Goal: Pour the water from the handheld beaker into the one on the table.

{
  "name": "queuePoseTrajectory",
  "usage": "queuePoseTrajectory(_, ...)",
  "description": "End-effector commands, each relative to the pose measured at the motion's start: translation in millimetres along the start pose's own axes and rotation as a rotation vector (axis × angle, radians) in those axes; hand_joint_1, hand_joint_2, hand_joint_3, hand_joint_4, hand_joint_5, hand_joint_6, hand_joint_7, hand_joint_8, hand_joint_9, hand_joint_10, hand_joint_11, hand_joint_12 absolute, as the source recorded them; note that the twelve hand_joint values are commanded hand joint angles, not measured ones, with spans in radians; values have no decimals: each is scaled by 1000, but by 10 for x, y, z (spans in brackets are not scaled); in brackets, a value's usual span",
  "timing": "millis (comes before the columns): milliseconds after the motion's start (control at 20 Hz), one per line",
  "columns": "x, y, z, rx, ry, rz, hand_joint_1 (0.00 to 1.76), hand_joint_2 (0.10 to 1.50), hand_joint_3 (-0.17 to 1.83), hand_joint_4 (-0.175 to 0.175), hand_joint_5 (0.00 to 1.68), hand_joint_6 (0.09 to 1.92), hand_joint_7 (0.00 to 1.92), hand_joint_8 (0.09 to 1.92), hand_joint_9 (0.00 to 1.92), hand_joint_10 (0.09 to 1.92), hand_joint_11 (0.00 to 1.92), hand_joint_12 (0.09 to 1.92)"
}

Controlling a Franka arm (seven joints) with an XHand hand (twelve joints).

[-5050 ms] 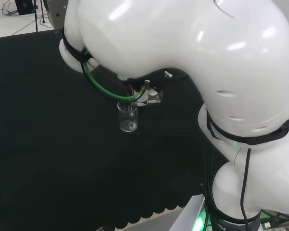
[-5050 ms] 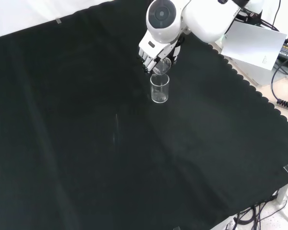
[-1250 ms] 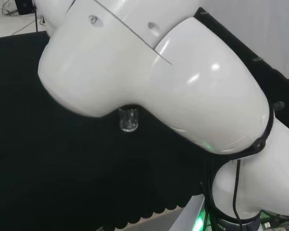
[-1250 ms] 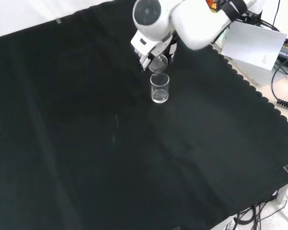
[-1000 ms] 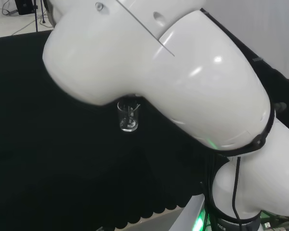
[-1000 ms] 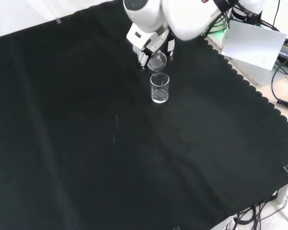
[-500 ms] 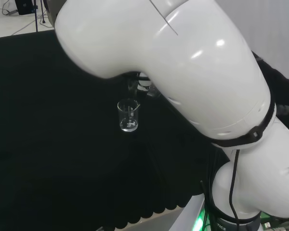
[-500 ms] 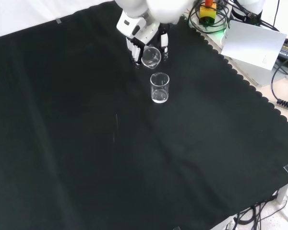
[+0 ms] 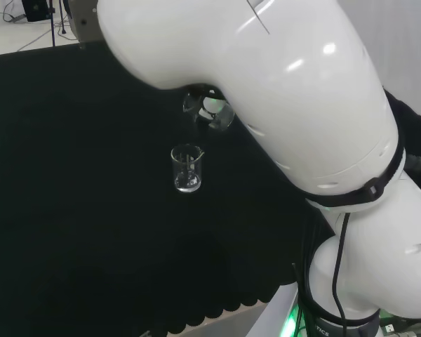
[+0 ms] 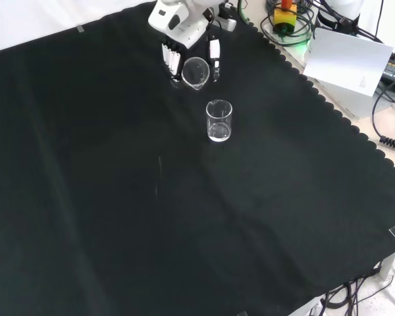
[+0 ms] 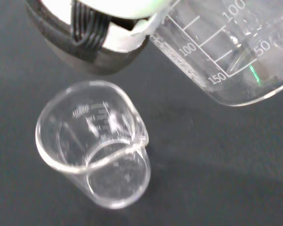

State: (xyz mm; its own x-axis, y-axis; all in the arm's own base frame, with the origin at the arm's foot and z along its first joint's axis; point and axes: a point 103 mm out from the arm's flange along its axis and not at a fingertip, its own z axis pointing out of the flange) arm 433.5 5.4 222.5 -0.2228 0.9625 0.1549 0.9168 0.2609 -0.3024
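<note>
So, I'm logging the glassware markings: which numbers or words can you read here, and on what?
"100", "150", "50" and another "100": scale marks on the held beaker, wrist view.
Standing beaker: white scale print, too blurred to read.
White sheet beside the cloth: small mark, too small to read.

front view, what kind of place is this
Probably a robotics lab test bench: a black cloth over the bench, two clear beakers, one standing and one in the robot's hand, cables at the edge.
</note>
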Motion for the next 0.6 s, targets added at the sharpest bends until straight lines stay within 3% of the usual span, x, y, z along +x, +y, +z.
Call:
queuePoseTrajectory(50, -189, 152, -75, -93, 75, -72, 1537, 997, -175, -175, 1317, 343, 1358, 510, 1631, 87, 1197, 658)
queuePoseTrajectory(600, -424, 284, 29, -128, 162, -129, 1536, 1000, -175, -175, 1299, 392, 1351, 528, 1626, 87, 1191, 654)
